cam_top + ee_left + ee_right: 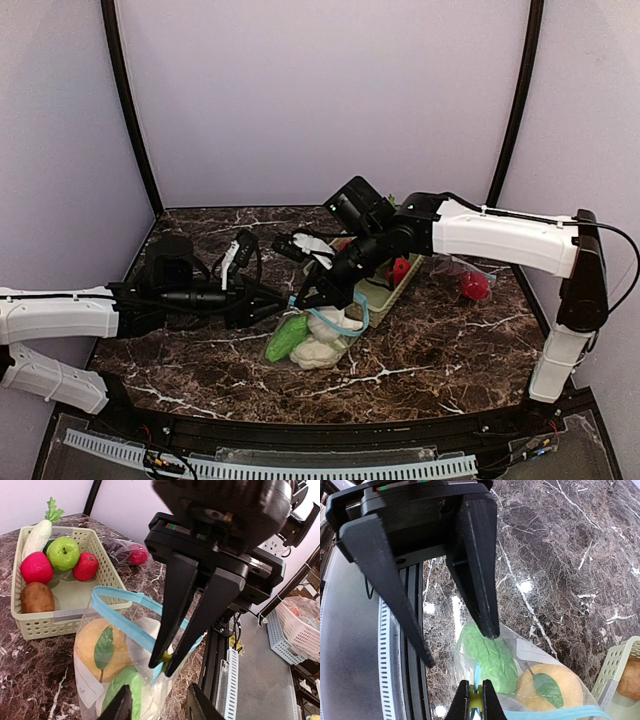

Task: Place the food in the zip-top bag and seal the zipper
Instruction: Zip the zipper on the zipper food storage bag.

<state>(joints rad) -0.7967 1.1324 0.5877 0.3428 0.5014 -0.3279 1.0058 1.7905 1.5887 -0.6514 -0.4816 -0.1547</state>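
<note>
Pinching the slider (475, 699) of the zip-top bag (87, 690), right hand (164, 666) is clamped shut; left hand (460, 647) hovers near, fingers apart.

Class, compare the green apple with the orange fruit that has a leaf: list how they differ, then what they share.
Colour: the green apple is bright green; the orange fruit is yellow-orange. Place: the apple sits in the basket; the orange fruit is inside the zip-top bag. Detail: the orange fruit bears a green leaf; the apple shows only a stem. Both are round and glossy.
</note>
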